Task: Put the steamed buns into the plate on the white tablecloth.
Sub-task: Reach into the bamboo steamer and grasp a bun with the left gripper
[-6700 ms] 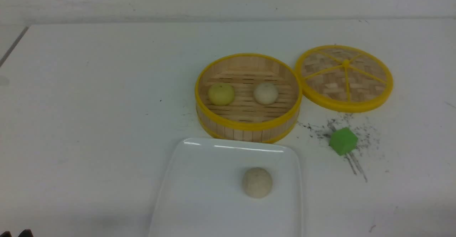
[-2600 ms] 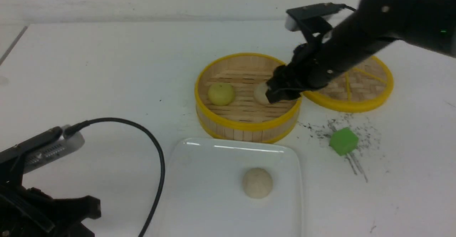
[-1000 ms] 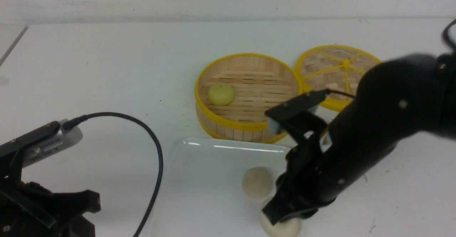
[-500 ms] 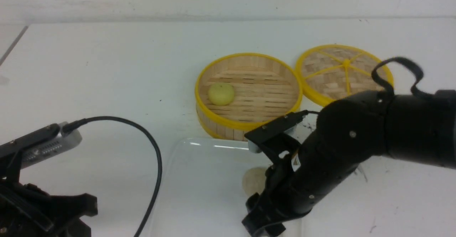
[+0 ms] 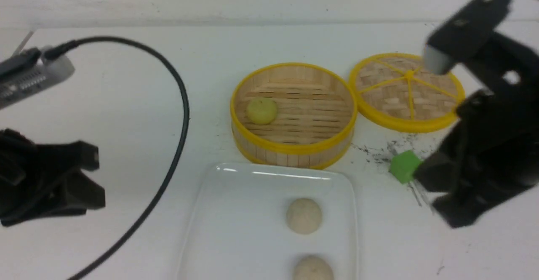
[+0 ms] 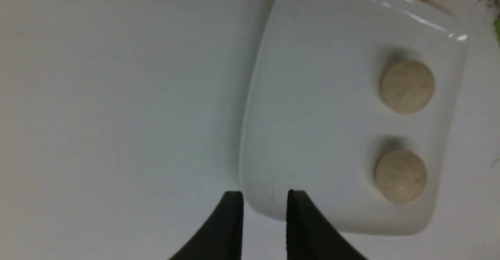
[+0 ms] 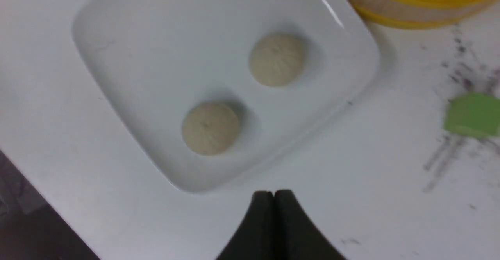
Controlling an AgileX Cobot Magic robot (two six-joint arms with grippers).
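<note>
The white plate [image 5: 236, 221] lies on the white tablecloth [image 5: 105, 103] at the front middle. Two beige steamed buns [image 5: 304, 216] [image 5: 313, 268] sit on it, apart from each other. A pale yellow bun [image 5: 261, 110] lies in the bamboo steamer [image 5: 293, 147] behind the plate. My left gripper [image 6: 265, 197] is open and empty above bare cloth to the left of the plate. My right gripper [image 7: 273, 194] is shut and empty, above bare cloth to the right of the plate [image 7: 156, 37].
The steamer's lid [image 5: 406, 90] lies flat to the right of the steamer. A green cube [image 5: 403, 166] sits on dark smudges right of the plate, beside my right arm [image 5: 484, 162]. A black cable [image 5: 181, 103] loops from my left arm [image 5: 42, 179].
My right gripper carried the off-white bun from the steamer to the plate's front, let it go and pulled back to the right. My left arm has risen and moved forward.
</note>
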